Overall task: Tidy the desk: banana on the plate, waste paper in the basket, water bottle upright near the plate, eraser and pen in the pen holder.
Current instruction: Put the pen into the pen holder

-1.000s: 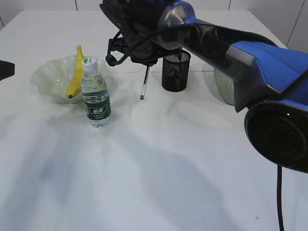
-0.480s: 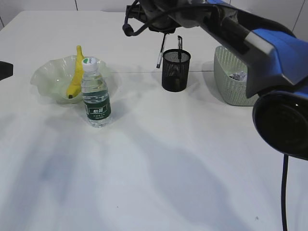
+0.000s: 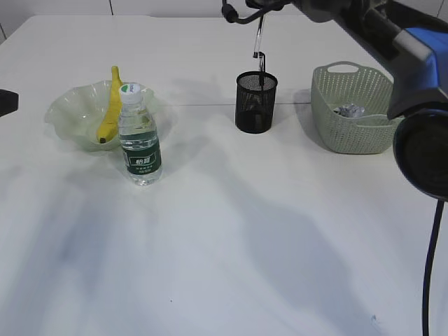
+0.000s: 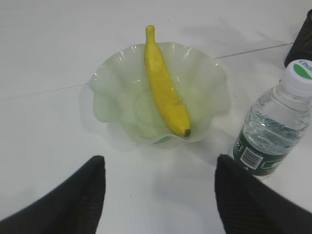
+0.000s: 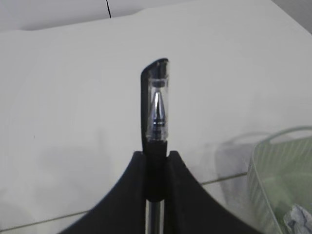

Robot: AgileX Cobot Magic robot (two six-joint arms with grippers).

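Your pen (image 3: 260, 38) hangs nearly upright above the pen holder (image 3: 255, 102), its lower end just over the holder's rim, near the table's far edge. The right arm (image 3: 378, 31) reaches in from the right side, stretched high across the far edge, with the right gripper (image 5: 156, 161) at the top of the exterior view. Its jaws are clamped on the pen; in the right wrist view you see the capped end (image 5: 157, 100) sticking out past the two dark fingers (image 5: 129, 190).

The black mesh pen holder stands upright, and a dark slim item shows inside it; you cannot tell what it is.

To its right the pale green basket (image 3: 336, 122) holds the crumpled waste paper (image 3: 348, 110).

Toward the table's left edge, the banana (image 4: 165, 90) lies across the wavy green plate (image 4: 117, 92). The water bottle (image 3: 139, 134) stands upright just beside the plate, on its near side.

Your left gripper (image 4: 158, 195) hovers above the table in front of the plate, jaws wide apart and holding nothing.
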